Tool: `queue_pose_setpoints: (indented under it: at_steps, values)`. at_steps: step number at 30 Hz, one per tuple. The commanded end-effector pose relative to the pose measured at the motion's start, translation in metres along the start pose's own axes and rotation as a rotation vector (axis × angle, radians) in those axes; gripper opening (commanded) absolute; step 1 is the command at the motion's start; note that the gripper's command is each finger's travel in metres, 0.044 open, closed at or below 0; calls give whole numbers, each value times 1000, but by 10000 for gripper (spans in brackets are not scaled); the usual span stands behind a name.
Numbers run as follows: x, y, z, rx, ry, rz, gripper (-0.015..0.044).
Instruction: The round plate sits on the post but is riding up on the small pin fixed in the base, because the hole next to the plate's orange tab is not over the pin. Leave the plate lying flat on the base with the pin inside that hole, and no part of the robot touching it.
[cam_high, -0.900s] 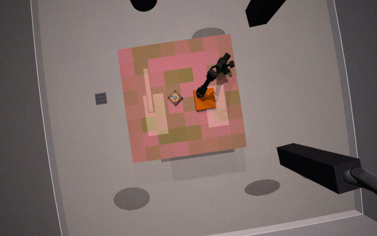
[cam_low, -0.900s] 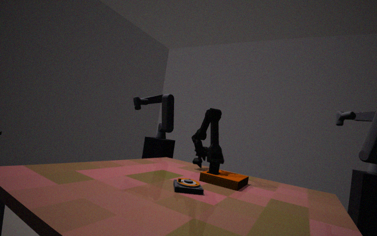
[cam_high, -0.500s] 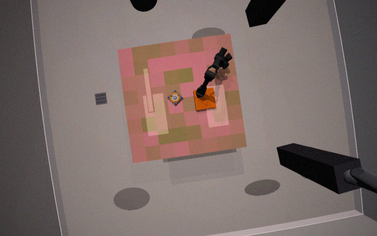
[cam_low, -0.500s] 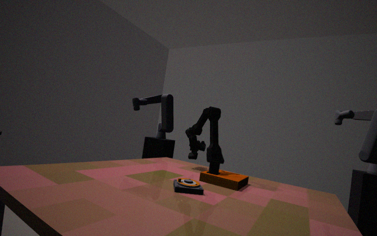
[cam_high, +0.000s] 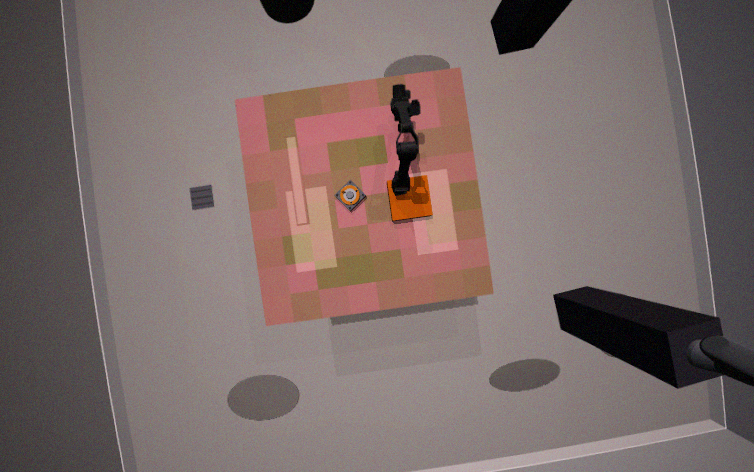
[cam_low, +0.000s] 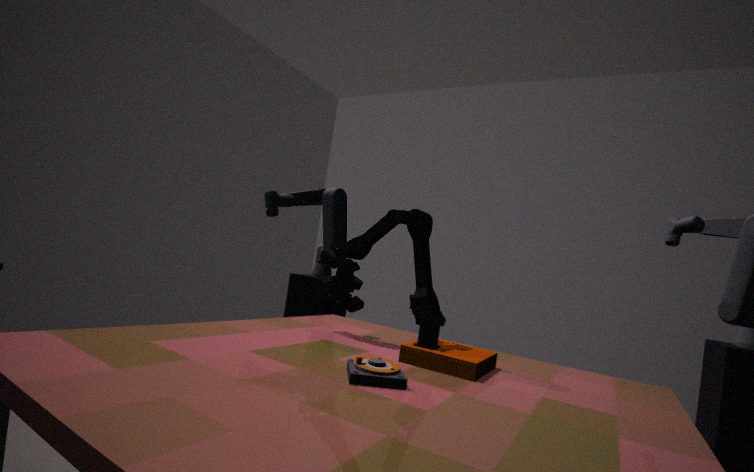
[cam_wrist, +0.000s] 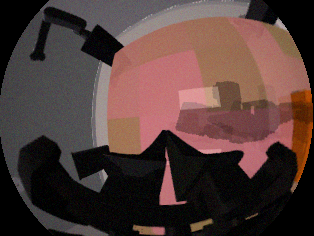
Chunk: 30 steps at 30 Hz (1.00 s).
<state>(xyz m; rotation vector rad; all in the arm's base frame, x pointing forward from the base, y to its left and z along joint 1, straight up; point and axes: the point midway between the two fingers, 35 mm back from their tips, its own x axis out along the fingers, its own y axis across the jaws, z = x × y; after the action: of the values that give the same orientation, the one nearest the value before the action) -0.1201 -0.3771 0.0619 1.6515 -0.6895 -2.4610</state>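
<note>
Our arm reaches away from the work, its claw (cam_low: 351, 292) hanging in the air above the far side of the table (cam_low: 166, 411), fingers pinched together on nothing. The round plate (cam_high: 349, 194) sits on its dark square base (cam_low: 377, 379) near the table's middle, just beside our orange mounting block (cam_low: 448, 359) and well apart from the claw. The plate's orange ring shows around the grey post (cam_low: 378, 363); the tab, the hole and the pin are too small for us to make out, so we cannot tell how the plate is tilted. We judge the work on the plate has not begun. Open table lies on every side of the base except toward the block, and the table edges are well away, leaving us room to swing in from above or from the near side.
</note>
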Motion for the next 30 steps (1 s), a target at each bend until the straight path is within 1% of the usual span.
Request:
queue_pose_setpoints:
  at_steps: [1, 5, 7, 13, 16, 21, 23, 29, 30]
  values:
    - [-24, 0, -54, -267, 83, 31, 0]
    - [-56, -11, -120, -608, 172, 83, 0]
    - [-62, -16, -131, -661, 193, 93, 0]
    - [-113, -61, -211, -1159, 329, 160, 0]
    - [-129, -78, -231, -1211, 377, 199, 0]
    - [-168, -125, -270, -1573, 456, 259, 0]
    - [-174, -133, -275, -1638, 468, 270, 0]
    - [-232, -218, -305, -2222, 566, 386, 0]
    - [-233, -221, -306, -2238, 568, 390, 0]
